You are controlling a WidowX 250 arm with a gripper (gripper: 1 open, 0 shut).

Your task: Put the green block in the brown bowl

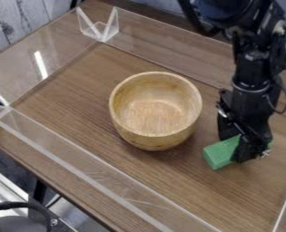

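Note:
The brown bowl (157, 110) stands upright near the middle of the wooden table, with nothing inside it. The green block (221, 155) lies flat on the table just right of the bowl, a small gap between them. My gripper (243, 145) has come straight down onto the block's far end. Its black fingers (257, 143) stand on either side of that end and hide it. Only the block's near end shows. The block still rests on the table. I cannot tell whether the fingers press on it.
Clear acrylic walls (61, 136) run around the table's edges, and a clear bracket (99, 24) stands at the back left corner. Bare wood (133, 177) lies in front of the bowl and to its left.

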